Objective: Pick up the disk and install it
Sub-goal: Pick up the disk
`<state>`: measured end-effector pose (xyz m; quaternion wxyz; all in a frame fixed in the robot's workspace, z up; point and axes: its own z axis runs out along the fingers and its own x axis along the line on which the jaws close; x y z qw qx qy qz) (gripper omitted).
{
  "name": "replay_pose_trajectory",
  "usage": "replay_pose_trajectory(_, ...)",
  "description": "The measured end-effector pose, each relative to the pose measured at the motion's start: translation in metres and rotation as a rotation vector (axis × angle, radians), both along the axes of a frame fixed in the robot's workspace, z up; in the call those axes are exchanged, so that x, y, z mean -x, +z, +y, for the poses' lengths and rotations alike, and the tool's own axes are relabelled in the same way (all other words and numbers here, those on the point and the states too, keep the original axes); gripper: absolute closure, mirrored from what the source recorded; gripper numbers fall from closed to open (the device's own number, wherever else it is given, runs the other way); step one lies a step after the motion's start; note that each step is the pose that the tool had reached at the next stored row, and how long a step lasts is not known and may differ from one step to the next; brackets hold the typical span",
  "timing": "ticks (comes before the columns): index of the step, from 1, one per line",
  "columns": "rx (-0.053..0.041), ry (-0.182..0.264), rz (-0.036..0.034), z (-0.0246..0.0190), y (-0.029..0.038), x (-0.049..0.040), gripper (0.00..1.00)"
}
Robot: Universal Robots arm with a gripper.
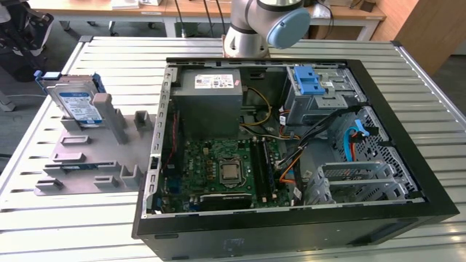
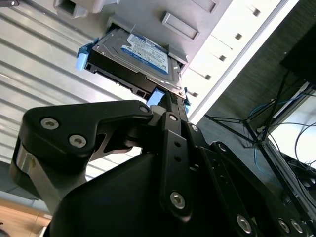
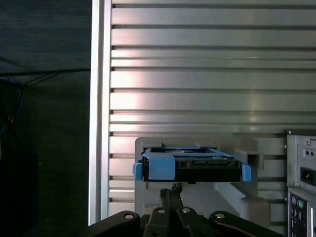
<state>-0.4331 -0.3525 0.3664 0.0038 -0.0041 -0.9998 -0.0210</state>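
Slatted table (image 1: 426,82) | disk (image 1: 78,103) upright in holder (image 1: 87,150) (exterior view) | fingers (image 3: 169,195) together, near disk

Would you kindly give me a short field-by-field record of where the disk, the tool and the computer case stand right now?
disk: upright in a slot of the grey holder, at the exterior view's left
tool: shut, holding nothing, apart from the disk, aimed at it in both wrist views
computer case: open, lying on the slatted table
task state: disk not yet picked up
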Motion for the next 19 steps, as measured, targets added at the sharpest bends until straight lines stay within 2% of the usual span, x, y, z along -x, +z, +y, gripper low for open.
replay_pose_trajectory(19,0.0,0.043,-0.0001,0.0,0.0,0.0,0.89)
